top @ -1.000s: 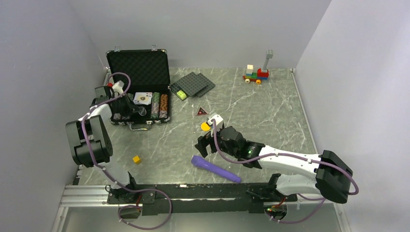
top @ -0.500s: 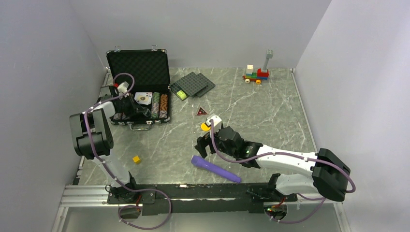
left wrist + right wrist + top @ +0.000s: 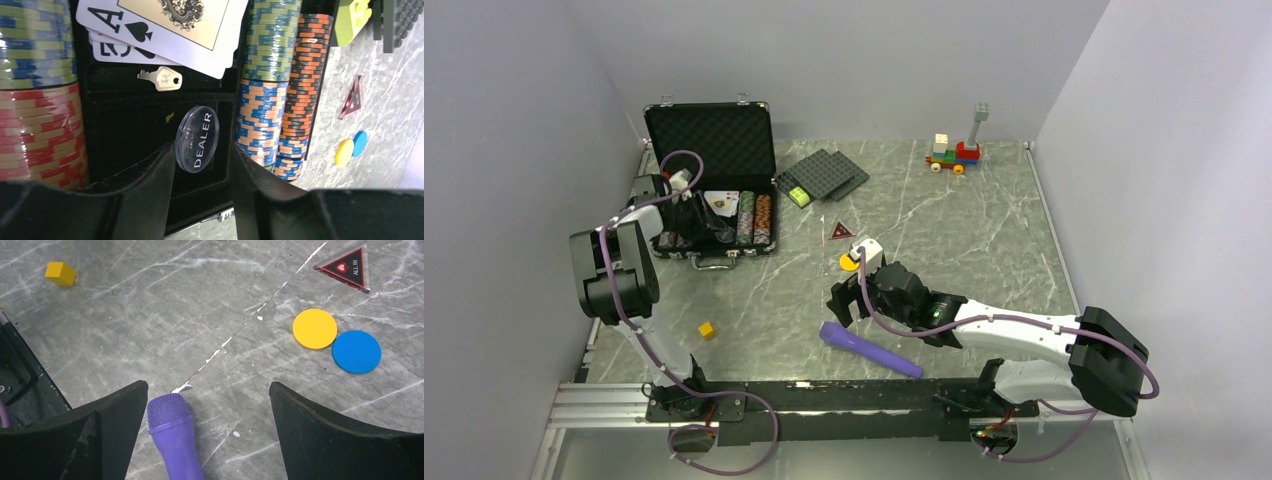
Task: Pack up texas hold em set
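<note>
The black case (image 3: 709, 140) stands open at the back left, foam lining showing (image 3: 130, 125). In it lie playing cards (image 3: 165, 25), striped chip stacks (image 3: 265, 75) and a clear DEALER button (image 3: 197, 139), tilted on edge. My left gripper (image 3: 202, 155) hangs over the case (image 3: 709, 225), open. The button leans by the left finger with a gap to the right one. My right gripper (image 3: 207, 395) is open and empty above the table (image 3: 844, 298). The yellow disc (image 3: 314, 328), blue disc (image 3: 356, 351) and dark red triangle (image 3: 347, 267) lie on the table beyond it.
A purple microphone (image 3: 175, 440) lies between my right fingers, close to the left one, and runs toward the front (image 3: 869, 349). A yellow cube (image 3: 707, 329) sits front left. Dark studded plates (image 3: 824, 175) and a brick train (image 3: 954, 152) are at the back. A small key (image 3: 160, 79) lies in the case.
My left gripper has moved lower over the open case. The right arm has stayed nearly still.
</note>
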Robot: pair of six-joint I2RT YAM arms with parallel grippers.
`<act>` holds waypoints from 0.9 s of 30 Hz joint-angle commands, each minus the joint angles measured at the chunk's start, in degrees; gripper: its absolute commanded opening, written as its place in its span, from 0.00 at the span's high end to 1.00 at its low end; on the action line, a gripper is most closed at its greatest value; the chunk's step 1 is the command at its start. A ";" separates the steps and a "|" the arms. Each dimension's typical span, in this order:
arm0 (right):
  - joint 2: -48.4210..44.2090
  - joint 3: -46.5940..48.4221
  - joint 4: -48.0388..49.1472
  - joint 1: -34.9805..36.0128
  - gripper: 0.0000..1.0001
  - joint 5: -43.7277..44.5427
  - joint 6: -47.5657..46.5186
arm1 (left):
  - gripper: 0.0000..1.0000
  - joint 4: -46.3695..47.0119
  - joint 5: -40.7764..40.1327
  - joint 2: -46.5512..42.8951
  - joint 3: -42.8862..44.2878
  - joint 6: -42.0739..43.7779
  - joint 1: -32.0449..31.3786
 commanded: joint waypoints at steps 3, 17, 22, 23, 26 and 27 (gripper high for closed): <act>-1.17 1.35 1.92 -0.03 0.04 0.15 0.79 | 0.45 -2.52 -4.99 -1.86 2.75 2.64 -1.02; -1.70 3.25 -5.30 -0.57 0.03 8.44 3.85 | 0.28 -4.83 -17.33 -13.71 2.13 6.61 -4.05; -0.77 5.72 -13.65 -3.99 0.05 9.79 5.24 | 0.22 -8.68 -16.44 -25.03 2.22 7.13 -5.62; -0.53 6.22 -15.18 -5.20 0.06 9.61 5.40 | 0.20 -9.10 -16.15 -27.33 1.62 7.31 -6.83; 0.34 7.27 -19.05 -10.88 0.08 6.46 5.54 | 0.18 -9.68 -18.43 -33.69 -1.02 9.28 -11.64; 0.78 7.51 -19.80 -12.93 0.09 4.74 5.13 | 0.17 -10.10 -18.82 -35.23 -1.64 10.10 -13.44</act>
